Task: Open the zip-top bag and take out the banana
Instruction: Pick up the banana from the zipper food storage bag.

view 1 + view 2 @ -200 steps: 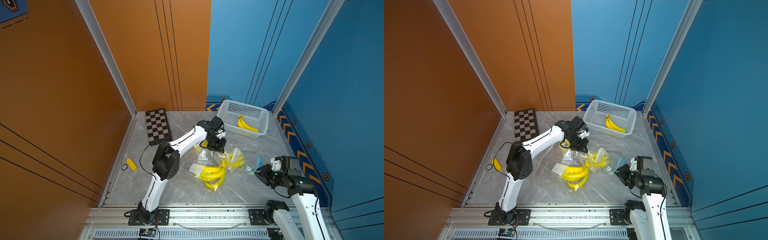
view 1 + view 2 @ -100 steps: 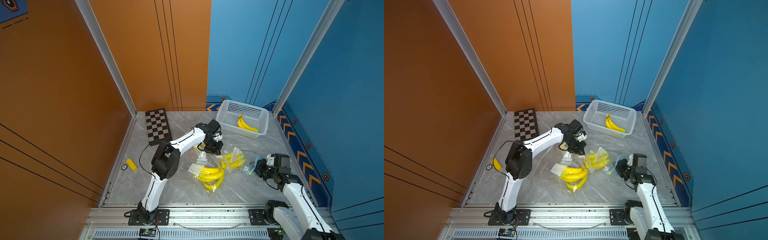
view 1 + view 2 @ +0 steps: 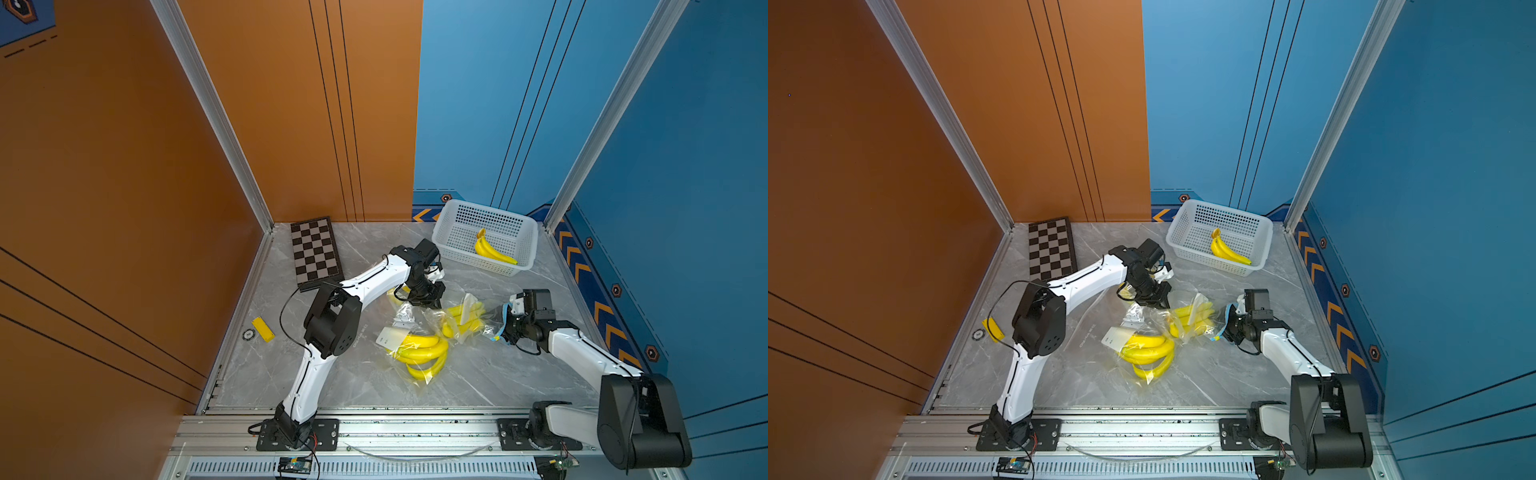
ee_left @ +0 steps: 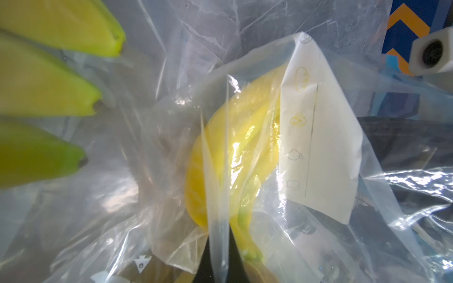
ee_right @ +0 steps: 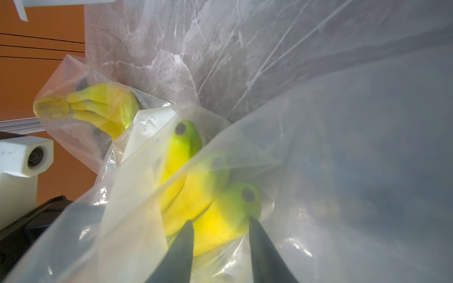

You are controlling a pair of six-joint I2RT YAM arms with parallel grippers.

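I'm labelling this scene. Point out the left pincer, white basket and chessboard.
left pincer [image 4: 220, 259]: left wrist view, between its fingertips, shut on the zip-top bag [image 4: 171, 137].
white basket [image 3: 490, 218]: in a top view, far wall.
chessboard [image 3: 316, 251]: in a top view, its middle.

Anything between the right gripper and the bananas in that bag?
Only the bag itself. Right gripper is open, jaws flanking the nearest banana; the bag's creased film drapes it. Cannot tell if a layer separates them.
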